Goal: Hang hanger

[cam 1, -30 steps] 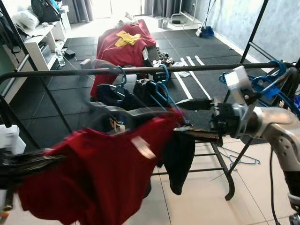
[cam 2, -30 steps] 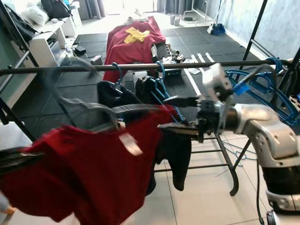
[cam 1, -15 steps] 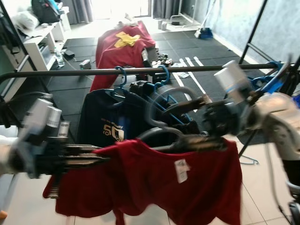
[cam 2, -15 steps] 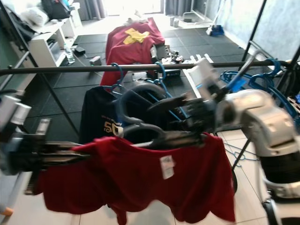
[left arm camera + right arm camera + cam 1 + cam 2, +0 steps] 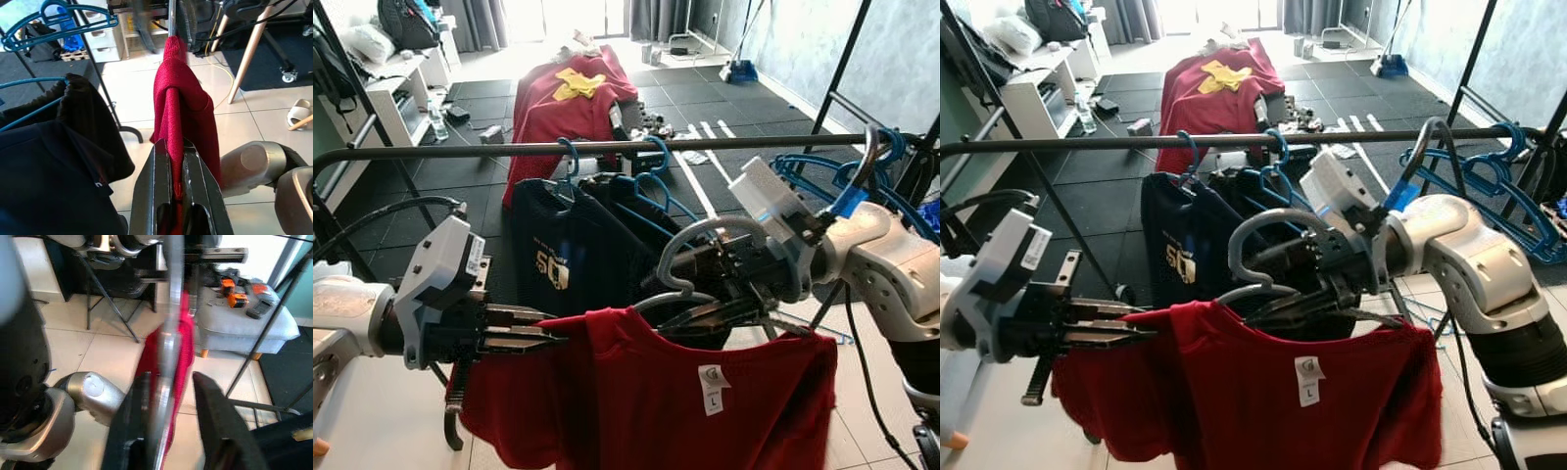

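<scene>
Start on your left: the left gripper [image 5: 533, 331] has its fingers pressed together on the shoulder of the red shirt [image 5: 656, 411], and the left wrist view shows the cloth pinched flat between the fingers [image 5: 152, 186]. Keep that pinch light and level; it looks to be there only to hold the garment spread and stop it swinging, so don't let it drag the shirt off its hanger.

In the middle, the grey hanger [image 5: 700, 257] carries the shirt in front of you, its hook curling up well below the rail [image 5: 607, 147] and in front of the dark shirts [image 5: 570, 250] already hanging on blue hangers [image 5: 651, 186].

On your right, the right gripper [image 5: 724, 308] is clamped on the grey hanger near the neck, the frame running between its fingers in the right wrist view. This arm does the real work. Raise both arms together so the hanger stays level, bring the hook above the rail, and pick a bare stretch rather than the crowded part. Lower until the hook seats, and release only then. The likely trouble is the hook catching a blue hanger on the way.
</scene>
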`<state>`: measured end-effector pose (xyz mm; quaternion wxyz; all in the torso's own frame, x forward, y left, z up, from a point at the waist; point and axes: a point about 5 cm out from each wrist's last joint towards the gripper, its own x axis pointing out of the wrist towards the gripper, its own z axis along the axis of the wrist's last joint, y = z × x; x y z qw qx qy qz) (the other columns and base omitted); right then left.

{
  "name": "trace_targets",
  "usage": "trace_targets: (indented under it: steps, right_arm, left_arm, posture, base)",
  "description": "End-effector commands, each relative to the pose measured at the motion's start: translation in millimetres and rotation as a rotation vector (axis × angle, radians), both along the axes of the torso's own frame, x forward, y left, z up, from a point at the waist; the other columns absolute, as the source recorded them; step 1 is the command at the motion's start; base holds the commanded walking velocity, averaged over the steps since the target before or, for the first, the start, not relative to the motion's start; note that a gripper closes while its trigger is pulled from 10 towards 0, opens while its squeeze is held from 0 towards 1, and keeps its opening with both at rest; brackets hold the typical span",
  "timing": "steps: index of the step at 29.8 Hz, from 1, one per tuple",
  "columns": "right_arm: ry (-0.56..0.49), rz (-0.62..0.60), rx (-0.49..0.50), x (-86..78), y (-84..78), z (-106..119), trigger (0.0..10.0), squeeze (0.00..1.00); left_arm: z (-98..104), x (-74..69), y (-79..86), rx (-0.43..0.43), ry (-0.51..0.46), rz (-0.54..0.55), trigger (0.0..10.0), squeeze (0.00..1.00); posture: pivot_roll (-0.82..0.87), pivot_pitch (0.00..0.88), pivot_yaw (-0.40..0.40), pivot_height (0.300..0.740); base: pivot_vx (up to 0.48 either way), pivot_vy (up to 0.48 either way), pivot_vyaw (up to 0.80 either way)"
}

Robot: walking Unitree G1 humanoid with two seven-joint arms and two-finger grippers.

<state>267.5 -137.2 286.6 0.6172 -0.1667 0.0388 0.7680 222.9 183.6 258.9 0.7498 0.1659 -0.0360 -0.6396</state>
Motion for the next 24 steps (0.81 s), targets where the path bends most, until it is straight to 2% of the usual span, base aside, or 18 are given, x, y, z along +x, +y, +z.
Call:
trace_targets:
  steps: [1,8,10,11,13,14,17,24]
  right_arm:
    - [-0.018,-0.031,-0.041,1.8,-2.6,0.2,0.0,0.00]
    - [-0.031,-0.056,-0.079,4.6,-4.3,-4.5,0.0,0.00]
    - [-0.034,-0.062,-0.081,5.3,-4.4,-4.8,0.0,0.00]
    - [-0.037,-0.068,-0.080,5.8,-4.4,-4.8,0.0,0.00]
    - [-0.037,-0.068,-0.080,5.8,-4.4,-4.8,0.0,0.00]
    - [-0.041,-0.073,-0.077,6.5,-4.5,-4.4,0.0,0.00]
    - [-0.049,-0.084,-0.069,7.8,-4.9,-3.0,0.0,0.00]
    - [-0.064,-0.102,-0.059,10.2,-6.3,-0.5,0.0,0.00]
  left_arm:
    - [3.6,-1.0,-4.3,-0.005,-0.032,-0.030,10.0,0.00]
    - [5.4,0.4,-5.7,0.009,-0.051,-0.031,10.0,0.00]
    - [6.1,0.9,-6.4,-0.003,-0.030,-0.037,10.0,0.00]
    - [8.4,1.8,-6.4,-0.039,0.028,-0.047,10.0,0.73]
    - [8.4,1.8,-6.4,-0.039,0.028,-0.047,10.0,0.73]
    - [12.0,3.5,-5.7,-0.083,0.074,-0.052,10.0,1.00]
    - [12.9,3.9,-1.8,-0.101,0.120,-0.061,10.0,1.00]
    - [8.8,8.6,9.3,-0.094,0.111,-0.010,10.0,1.00]
  posture:
    - [-0.13,0.043,0.014,0.740]
    - [-0.13,0.046,0.016,0.740]
    - [-0.13,0.048,0.016,0.740]
    - [-0.13,0.050,0.017,0.740]
    - [-0.13,0.050,0.017,0.740]
    - [-0.13,0.050,0.017,0.740]
    - [-0.13,0.052,0.018,0.740]
    - [-0.14,0.055,0.020,0.740]
  base:
    - [0.000,0.000,0.00]
    - [0.000,0.000,0.00]
    - [0.000,0.000,0.00]
    - [0.000,0.000,0.00]
    - [0.000,0.000,0.00]
    - [0.000,0.000,0.00]
    - [0.000,0.000,0.00]
    - [0.000,0.000,0.00]
